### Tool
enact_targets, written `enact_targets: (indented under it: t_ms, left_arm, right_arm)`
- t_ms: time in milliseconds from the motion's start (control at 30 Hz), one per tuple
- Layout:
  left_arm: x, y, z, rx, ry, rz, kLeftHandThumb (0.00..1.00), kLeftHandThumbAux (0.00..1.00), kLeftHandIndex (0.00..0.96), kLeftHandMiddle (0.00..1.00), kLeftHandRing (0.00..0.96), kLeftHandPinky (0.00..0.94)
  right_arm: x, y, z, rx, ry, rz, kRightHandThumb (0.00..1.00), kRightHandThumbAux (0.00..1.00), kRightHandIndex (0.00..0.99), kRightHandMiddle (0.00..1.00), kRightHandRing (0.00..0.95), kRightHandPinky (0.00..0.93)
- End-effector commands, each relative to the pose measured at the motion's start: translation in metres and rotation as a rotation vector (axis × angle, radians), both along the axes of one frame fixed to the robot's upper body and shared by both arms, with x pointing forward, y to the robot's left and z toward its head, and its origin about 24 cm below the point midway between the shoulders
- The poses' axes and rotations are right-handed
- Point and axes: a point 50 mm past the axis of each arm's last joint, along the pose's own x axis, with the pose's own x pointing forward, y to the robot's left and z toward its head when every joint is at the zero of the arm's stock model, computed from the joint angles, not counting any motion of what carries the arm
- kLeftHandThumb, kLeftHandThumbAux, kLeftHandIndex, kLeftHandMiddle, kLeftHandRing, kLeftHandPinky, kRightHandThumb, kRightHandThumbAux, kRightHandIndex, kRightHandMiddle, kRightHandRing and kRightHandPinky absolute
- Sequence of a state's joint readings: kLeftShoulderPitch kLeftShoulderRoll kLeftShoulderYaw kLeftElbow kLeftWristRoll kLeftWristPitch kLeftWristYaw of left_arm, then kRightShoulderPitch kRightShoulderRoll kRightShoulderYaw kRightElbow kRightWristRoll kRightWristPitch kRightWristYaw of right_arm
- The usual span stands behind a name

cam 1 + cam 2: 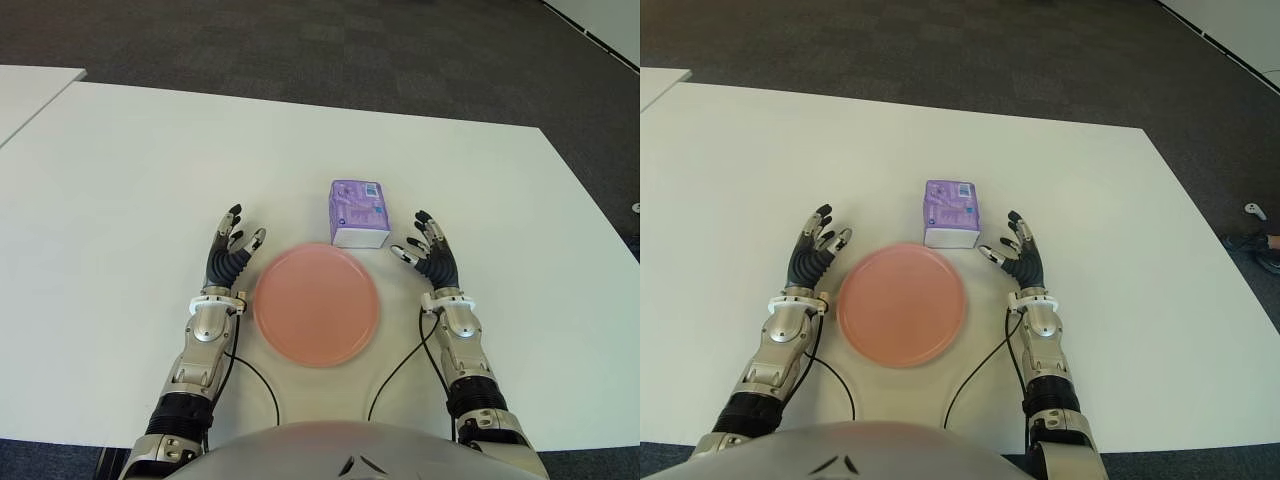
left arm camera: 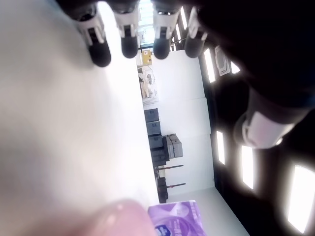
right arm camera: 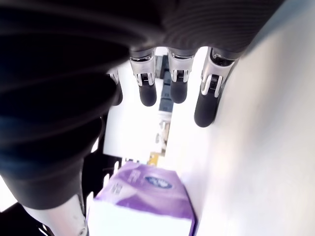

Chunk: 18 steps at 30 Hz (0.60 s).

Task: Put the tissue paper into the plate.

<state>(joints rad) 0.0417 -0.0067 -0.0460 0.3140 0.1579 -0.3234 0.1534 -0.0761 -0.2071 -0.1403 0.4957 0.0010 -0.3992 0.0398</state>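
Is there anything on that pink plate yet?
No. The pink plate holds nothing; its whole top shows bare. The purple tissue pack stands on the table just beyond it, near the open right hand.

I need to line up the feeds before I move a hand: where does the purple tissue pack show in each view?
Left eye view: tissue pack right of centre, just beyond the pink plate.
Right eye view: near centre, beyond the plate's far rim.
Left wrist view: a purple corner at the bottom edge.
Right wrist view: low, centre, below the right hand's fingertips.
Shared landmark: the white table.
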Motion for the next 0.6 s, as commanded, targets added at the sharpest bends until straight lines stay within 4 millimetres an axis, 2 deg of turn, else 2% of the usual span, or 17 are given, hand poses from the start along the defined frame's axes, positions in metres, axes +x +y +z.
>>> enact_targets:
  t_ms: [33,267,367,500,600]
  left_arm:
    - [0.0,-0.008,-0.006,-0.009,0.024,0.0,0.006,0.568,0.0,0.0,0.0,0.035]
    - [0.001,-0.011,-0.006,-0.008,0.03,0.011,0.0,0.55,0.0,0.0,0.0,0.013]
    - [0.002,-0.01,-0.006,-0.007,0.034,0.01,0.0,0.545,0.0,0.0,0.0,0.01]
    - [0.002,-0.01,-0.006,-0.009,0.032,0.009,0.002,0.549,0.0,0.0,0.0,0.011]
    - [0.001,-0.01,-0.007,-0.01,0.027,0.011,0.009,0.558,0.0,0.0,0.0,0.017]
  right_arm:
    - [-0.006,-0.006,0.0,0.008,0.023,-0.063,0.008,0.786,0.0,0.004,0.0,0.016]
    - [0.003,-0.002,0.026,-0.019,-0.087,-0.124,0.039,0.796,0.006,0.014,0.0,0.024]
    - [0.015,-0.002,0.043,-0.083,-0.159,-0.163,0.046,0.806,0.007,0.012,0.0,0.023]
    - [0.023,-0.003,0.052,-0.127,-0.213,-0.177,0.051,0.814,0.008,0.007,0.0,0.022]
    - [0.034,-0.009,0.069,-0.164,-0.323,-0.171,0.043,0.833,0.011,0.002,0.0,0.035]
